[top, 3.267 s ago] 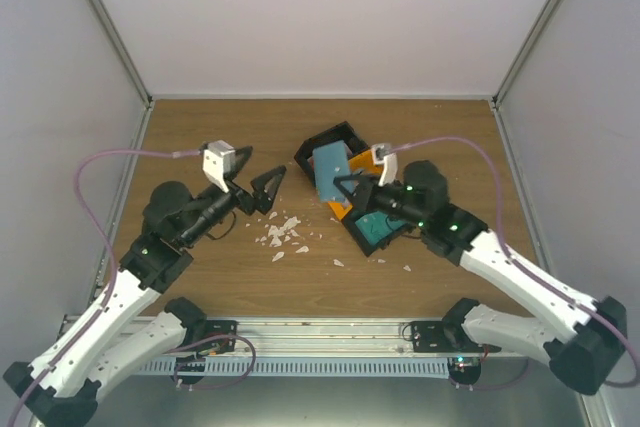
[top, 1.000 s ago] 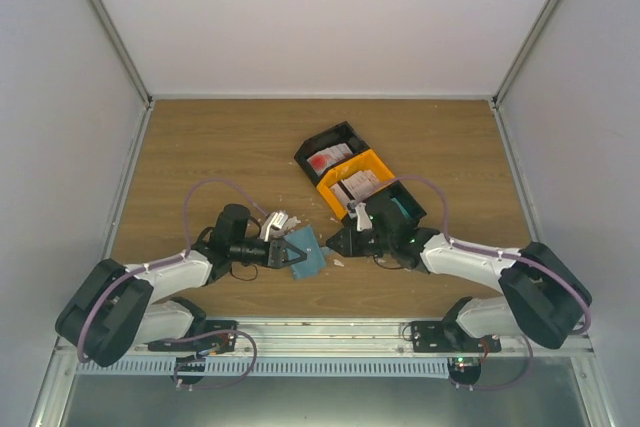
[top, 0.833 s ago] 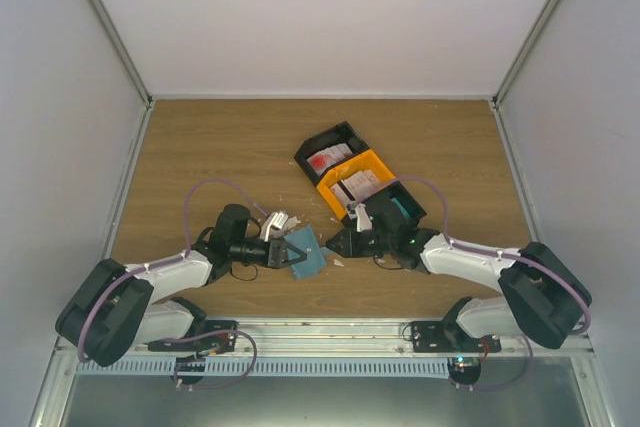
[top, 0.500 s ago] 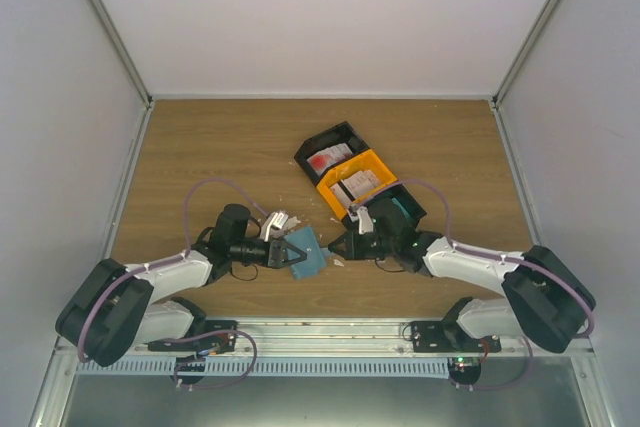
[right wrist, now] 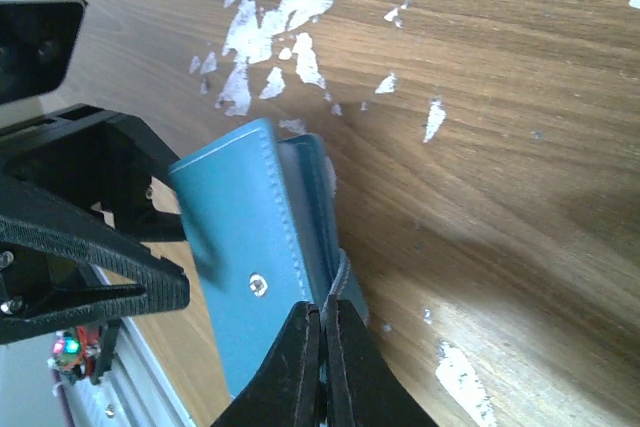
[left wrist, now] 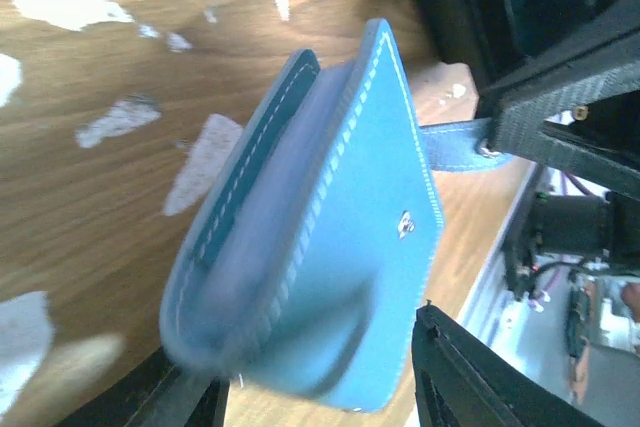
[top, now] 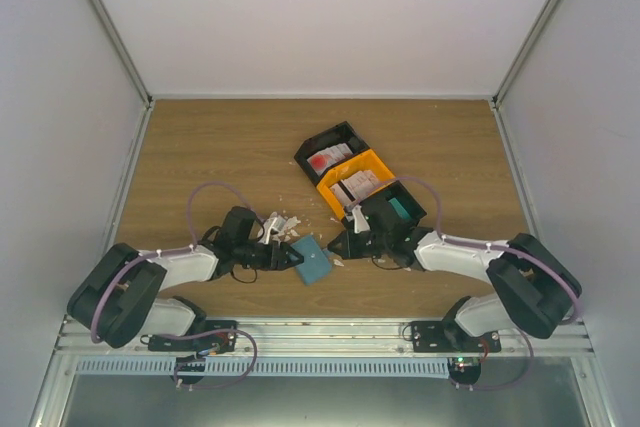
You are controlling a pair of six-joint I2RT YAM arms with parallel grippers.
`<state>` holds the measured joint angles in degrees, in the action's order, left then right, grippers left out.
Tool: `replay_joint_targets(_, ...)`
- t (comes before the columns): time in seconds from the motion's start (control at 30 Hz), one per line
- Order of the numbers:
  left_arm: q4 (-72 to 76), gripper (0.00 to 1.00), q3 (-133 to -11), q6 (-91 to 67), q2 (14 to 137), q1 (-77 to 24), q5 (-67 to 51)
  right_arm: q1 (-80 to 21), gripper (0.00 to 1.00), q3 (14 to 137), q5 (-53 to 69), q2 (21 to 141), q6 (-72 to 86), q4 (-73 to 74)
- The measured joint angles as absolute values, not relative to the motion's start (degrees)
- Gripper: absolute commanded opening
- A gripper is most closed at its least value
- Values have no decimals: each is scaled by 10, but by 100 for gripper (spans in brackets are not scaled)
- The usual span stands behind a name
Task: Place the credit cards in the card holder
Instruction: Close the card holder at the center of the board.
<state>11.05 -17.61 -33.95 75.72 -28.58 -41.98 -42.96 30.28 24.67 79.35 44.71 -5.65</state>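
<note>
Fingers [left wrist: 470,377] of the left gripper [top: 292,258] stand spread at the left end of the blue-teal folding card holder [top: 312,265]; the right gripper [top: 336,247], pressed together, pinches its blue strap [left wrist: 452,144].

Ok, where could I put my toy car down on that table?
The far left of the table, between the left wall and the far black tray, is bare wood. So is the far right corner past the trays. The middle is crowded: white scraps, the card holder, the left gripper and right gripper.
</note>
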Motion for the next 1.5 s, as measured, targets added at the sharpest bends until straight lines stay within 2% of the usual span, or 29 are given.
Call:
replay_joint_targets(0.27,68,45,-198,-326,776,-286,-355,-438,0,333,222,823,417,-28)
replay_joint_targets(0.63,61,38,-233,-312,809,-307,-316,-501,1,444,125,892,359,70)
replay_joint_targets(0.93,60,37,-240,-304,814,-315,-300,-523,1,470,92,926,345,99)
replay_joint_targets(1.13,60,36,-241,-304,814,-318,-293,-526,14,478,64,926,356,114)
replay_joint_targets(1.33,60,36,-241,-304,814,-318,-293,-527,15,480,60,925,369,121)
replay_joint_targets(1.5,61,36,-241,-304,814,-319,-293,-527,19,479,62,910,380,123)
